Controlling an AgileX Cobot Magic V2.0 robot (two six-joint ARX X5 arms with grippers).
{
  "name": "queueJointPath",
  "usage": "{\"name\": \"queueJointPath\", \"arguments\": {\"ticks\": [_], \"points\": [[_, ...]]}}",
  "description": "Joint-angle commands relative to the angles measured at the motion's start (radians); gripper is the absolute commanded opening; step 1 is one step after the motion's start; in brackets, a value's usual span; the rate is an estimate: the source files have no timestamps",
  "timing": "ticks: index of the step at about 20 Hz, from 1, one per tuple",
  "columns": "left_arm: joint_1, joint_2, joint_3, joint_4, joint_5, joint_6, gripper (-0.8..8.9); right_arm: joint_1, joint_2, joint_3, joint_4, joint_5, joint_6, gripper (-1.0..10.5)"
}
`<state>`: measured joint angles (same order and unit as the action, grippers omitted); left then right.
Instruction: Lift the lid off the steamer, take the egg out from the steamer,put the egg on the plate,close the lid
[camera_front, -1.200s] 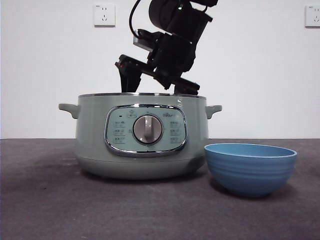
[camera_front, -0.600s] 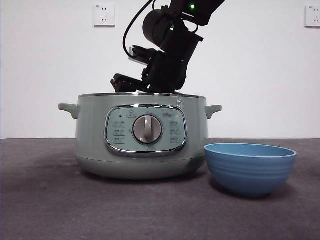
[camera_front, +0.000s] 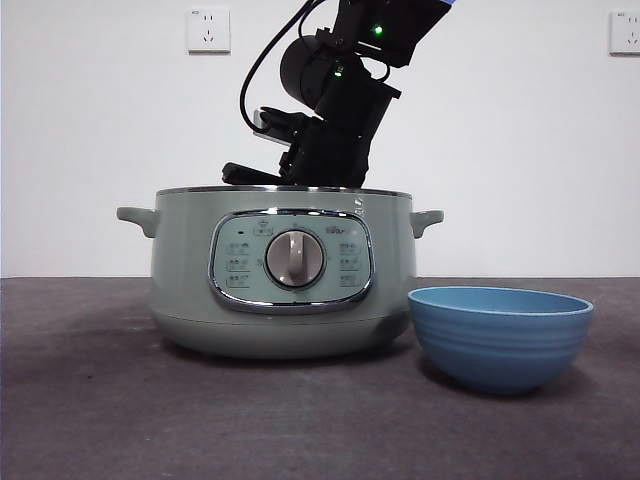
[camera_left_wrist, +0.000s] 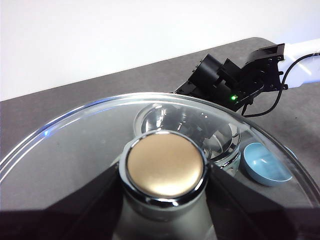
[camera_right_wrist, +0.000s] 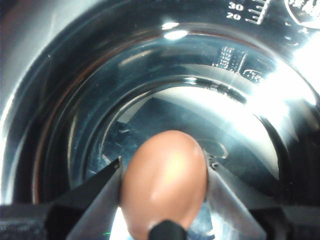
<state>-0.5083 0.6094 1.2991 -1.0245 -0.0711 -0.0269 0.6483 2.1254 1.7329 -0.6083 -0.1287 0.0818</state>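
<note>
Inside the steamer (camera_right_wrist: 60, 75), marks 20 and 30; right gripper (camera_right_wrist: 163, 187) grips egg (camera_right_wrist: 163, 182)

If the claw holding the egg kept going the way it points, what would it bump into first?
Probably the steamer's shiny inner floor. The right gripper, shut on the egg, points down into the pot, and nothing else shows past the egg, though how far off the floor lies is unclear.

Plain white wall behind a dark grey surface.
Two white wall sockets (camera_front: 208, 29) (camera_front: 625, 32) sit high on the wall (camera_front: 520, 150), one at each upper side. The matte surface (camera_front: 100, 400) meets the wall in a straight, level line; light is even.
</note>
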Motion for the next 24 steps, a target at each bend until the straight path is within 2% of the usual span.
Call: {"name": "queueJointPath", "arguments": {"ticks": [1,5,8,10,15,21,24], "points": [[-0.002,-0.01,0.018,0.052,-0.001,0.001,-0.08,0.008,-0.014,-0.001,0.003,-0.002,-0.026,-0.1],[-0.002,-0.004,0.018,0.077,0.001,0.002,-0.08,0.009,-0.204,0.0,-0.031,0.0,-0.049,-0.1],[-0.002,0.037,0.018,0.096,0.01,0.006,-0.08,0.005,-0.403,0.0,-0.206,0.045,-0.136,-0.1],[-0.002,0.077,0.018,0.132,0.074,0.01,-0.08,-0.014,-0.531,0.0,-0.292,0.086,-0.16,-0.1],[-0.003,0.16,0.018,0.246,0.151,0.013,-0.08,-0.08,-0.719,-0.048,-0.427,0.083,-0.181,-0.1],[-0.003,0.256,0.018,0.323,0.206,0.013,-0.08,-0.179,-0.896,-0.37,-0.349,0.068,-0.181,-0.1],[-0.003,0.293,0.018,0.351,0.211,0.013,-0.08,-0.204,-0.919,-0.567,-0.225,-0.005,-0.179,-0.1]]}}
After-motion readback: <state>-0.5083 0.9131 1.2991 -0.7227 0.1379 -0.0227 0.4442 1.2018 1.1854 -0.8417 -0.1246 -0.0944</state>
